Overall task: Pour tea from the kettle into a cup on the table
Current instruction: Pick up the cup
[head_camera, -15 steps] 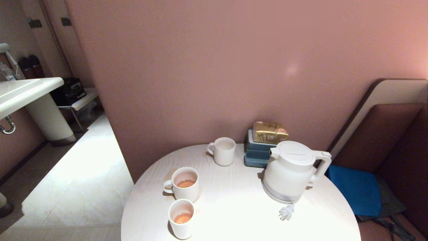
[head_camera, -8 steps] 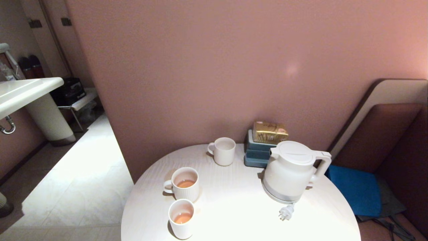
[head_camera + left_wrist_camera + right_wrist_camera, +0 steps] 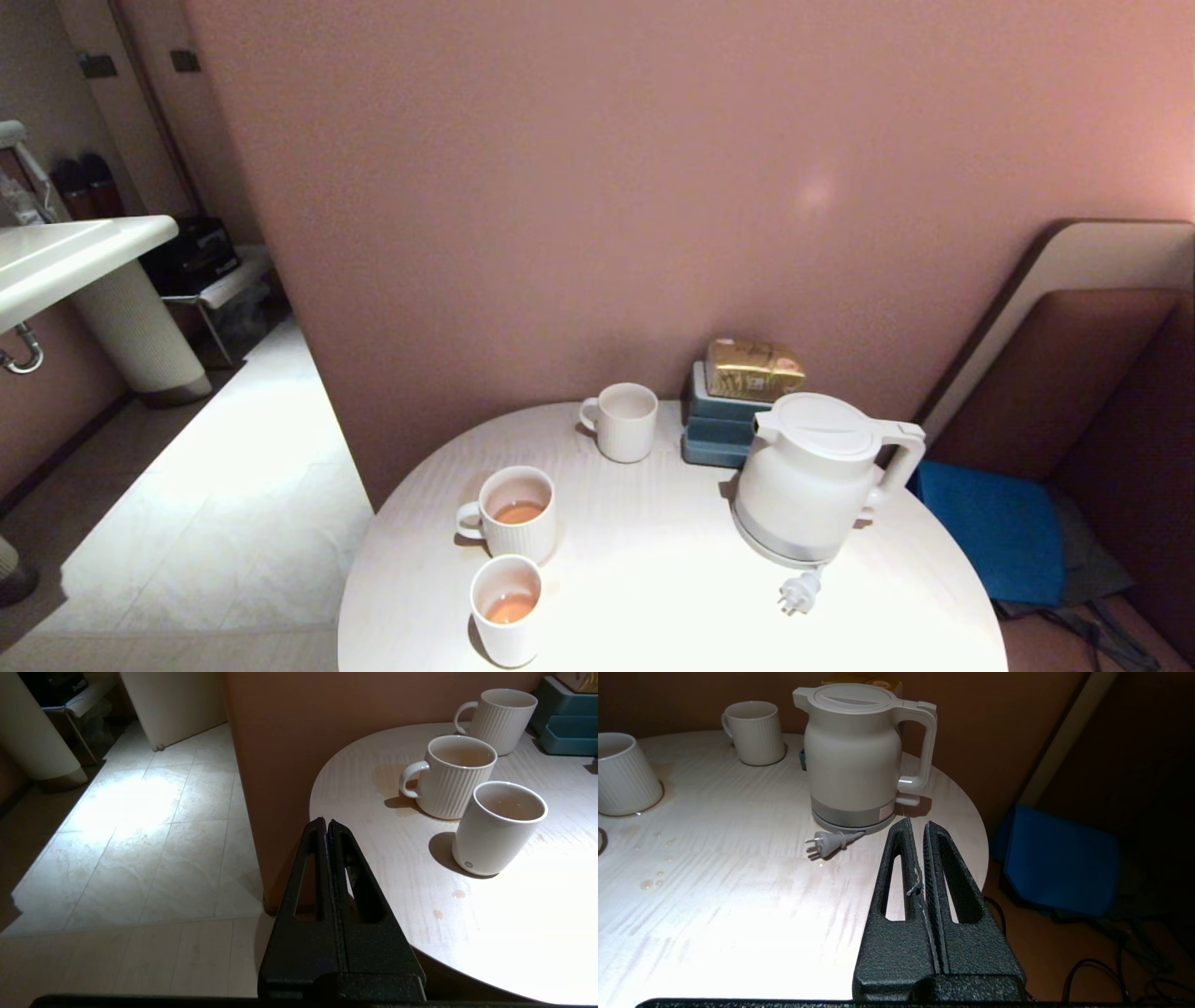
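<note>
We found the large white plastic electric kettle (image 3: 817,476) standing upright on the right half of the round white wood-grain table (image 3: 653,597), its loop handle turned to the far right and its spout to the left, with the short plug cord (image 3: 799,591) lying loose in front of it. The small plain white handleless cup (image 3: 506,609) sat at the near left edge, already holding a little amber tea (image 3: 510,609), just in front of 1 ribbed white mug (image 3: 513,512) that also held some; a 2nd ribbed mug (image 3: 621,421) stood farther back, beside a stack of blue boxes (image 3: 719,425). Neither arm showed from the head. Our right gripper (image 3: 917,823) hung closed and empty off the table's near right edge, and the kettle's handle lay ahead of it and slightly left, so we judged that arm the nearer one for the grasp. Our left gripper (image 3: 326,821) was likewise closed and empty, off the near left edge.
</note>
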Tool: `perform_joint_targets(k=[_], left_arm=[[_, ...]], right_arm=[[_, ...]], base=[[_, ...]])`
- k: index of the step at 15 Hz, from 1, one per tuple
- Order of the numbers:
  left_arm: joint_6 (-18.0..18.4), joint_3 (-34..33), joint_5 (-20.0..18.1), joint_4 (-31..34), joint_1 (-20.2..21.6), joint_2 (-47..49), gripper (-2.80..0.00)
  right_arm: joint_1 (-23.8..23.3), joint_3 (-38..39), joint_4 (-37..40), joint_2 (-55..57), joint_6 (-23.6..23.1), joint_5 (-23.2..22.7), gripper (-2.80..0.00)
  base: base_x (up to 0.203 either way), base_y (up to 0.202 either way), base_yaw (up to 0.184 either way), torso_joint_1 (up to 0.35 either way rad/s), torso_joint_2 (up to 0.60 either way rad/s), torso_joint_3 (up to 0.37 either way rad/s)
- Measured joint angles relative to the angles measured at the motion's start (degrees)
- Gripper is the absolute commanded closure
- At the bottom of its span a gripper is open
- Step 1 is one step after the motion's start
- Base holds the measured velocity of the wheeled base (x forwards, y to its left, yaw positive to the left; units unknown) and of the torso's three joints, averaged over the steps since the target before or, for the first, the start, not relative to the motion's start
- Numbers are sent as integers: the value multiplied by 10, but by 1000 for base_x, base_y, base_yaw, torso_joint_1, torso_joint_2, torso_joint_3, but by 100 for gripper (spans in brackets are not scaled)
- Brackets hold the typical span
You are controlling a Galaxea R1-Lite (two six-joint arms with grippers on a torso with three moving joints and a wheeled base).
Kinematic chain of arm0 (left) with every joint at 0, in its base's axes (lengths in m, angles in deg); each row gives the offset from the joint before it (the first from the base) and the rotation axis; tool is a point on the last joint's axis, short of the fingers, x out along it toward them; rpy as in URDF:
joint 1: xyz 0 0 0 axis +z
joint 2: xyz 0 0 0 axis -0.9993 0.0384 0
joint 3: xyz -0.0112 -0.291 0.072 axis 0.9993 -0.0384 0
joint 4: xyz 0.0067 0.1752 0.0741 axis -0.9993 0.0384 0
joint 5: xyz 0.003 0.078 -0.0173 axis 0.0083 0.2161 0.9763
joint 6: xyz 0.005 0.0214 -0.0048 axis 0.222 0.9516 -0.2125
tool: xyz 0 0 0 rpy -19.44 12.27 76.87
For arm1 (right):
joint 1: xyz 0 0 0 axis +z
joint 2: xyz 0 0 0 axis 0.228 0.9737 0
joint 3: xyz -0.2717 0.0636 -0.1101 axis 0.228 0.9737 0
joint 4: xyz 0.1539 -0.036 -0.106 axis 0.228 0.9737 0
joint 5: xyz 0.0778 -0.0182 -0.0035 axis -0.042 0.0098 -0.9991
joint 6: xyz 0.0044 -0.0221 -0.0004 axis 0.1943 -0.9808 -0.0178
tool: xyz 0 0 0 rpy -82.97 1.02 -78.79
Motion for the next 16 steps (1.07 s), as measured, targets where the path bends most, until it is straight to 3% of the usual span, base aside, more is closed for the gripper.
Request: perform_joint_targets(k=[16], left_arm=[[11, 1, 0, 0, 0, 0, 0]], right_arm=[[0, 0, 0, 0, 0, 0, 0]], base=[[0, 0, 0, 0, 0, 0]])
